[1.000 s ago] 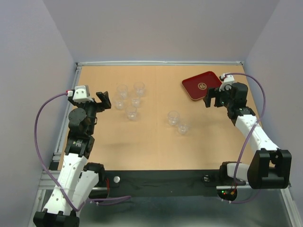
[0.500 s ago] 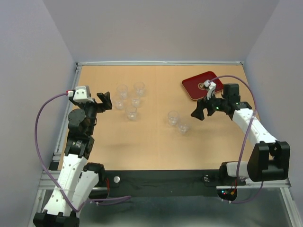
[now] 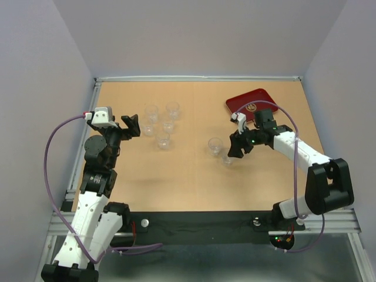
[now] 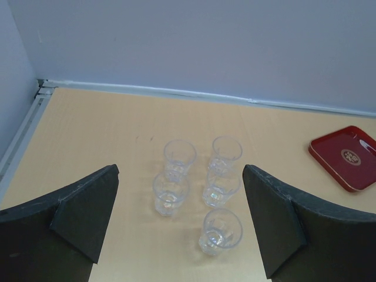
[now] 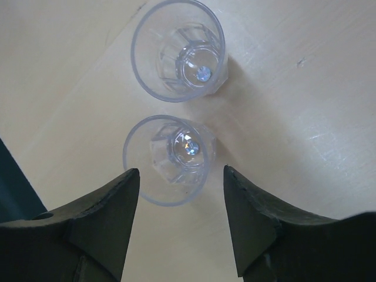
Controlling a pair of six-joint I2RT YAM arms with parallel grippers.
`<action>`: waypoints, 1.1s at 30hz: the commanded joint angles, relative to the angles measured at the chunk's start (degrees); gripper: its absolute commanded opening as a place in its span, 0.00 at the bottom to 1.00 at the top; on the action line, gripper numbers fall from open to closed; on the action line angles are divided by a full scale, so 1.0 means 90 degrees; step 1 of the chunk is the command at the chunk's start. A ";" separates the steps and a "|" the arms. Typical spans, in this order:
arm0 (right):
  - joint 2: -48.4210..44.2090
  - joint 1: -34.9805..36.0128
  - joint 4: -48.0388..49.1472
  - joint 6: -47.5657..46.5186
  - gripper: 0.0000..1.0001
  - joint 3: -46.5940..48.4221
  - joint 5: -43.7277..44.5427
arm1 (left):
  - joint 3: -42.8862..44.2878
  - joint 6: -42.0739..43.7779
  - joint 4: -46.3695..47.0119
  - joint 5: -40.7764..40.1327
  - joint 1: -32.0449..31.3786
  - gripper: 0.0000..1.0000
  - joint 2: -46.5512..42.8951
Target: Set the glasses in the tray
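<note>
Five clear glasses stand in a cluster at the left of the table, and they show ahead of the fingers in the left wrist view. Two more glasses stand mid-table. The dark-red tray lies at the far right with nothing in it and also shows in the left wrist view. My right gripper is open, tilted down beside the two middle glasses. In the right wrist view the nearer glass sits just ahead of its open fingers. My left gripper is open and empty, left of the cluster.
Grey walls enclose the wooden table on three sides, with a metal rail along the left edge. A purple cable from the right arm loops over the tray's near corner.
My right arm has swung from beside the tray leftward and nearer, bringing its open gripper to the two middle glasses. The left arm has barely moved.
</note>
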 commanded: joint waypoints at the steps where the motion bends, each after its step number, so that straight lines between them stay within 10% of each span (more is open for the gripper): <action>1: 0.0170 0.0224 0.0053 0.0079 0.61 0.0117 0.0698 | 0.0140 -0.0025 0.0308 0.0122 -0.0016 0.99 -0.0076; 9: 0.0415 0.0517 0.0102 0.0060 0.42 0.0166 0.1245 | 0.0139 -0.0025 0.0317 0.0132 -0.0016 0.99 -0.0076; 16: 0.0396 0.0586 0.0092 -0.0067 0.00 0.0322 0.1685 | 0.0149 -0.0025 0.0308 0.0122 -0.0016 0.99 -0.0076; 33: 0.0532 -0.1190 0.0375 -0.0019 0.00 0.1766 0.2789 | 0.0130 -0.0025 0.0327 0.0132 -0.0026 0.99 -0.0056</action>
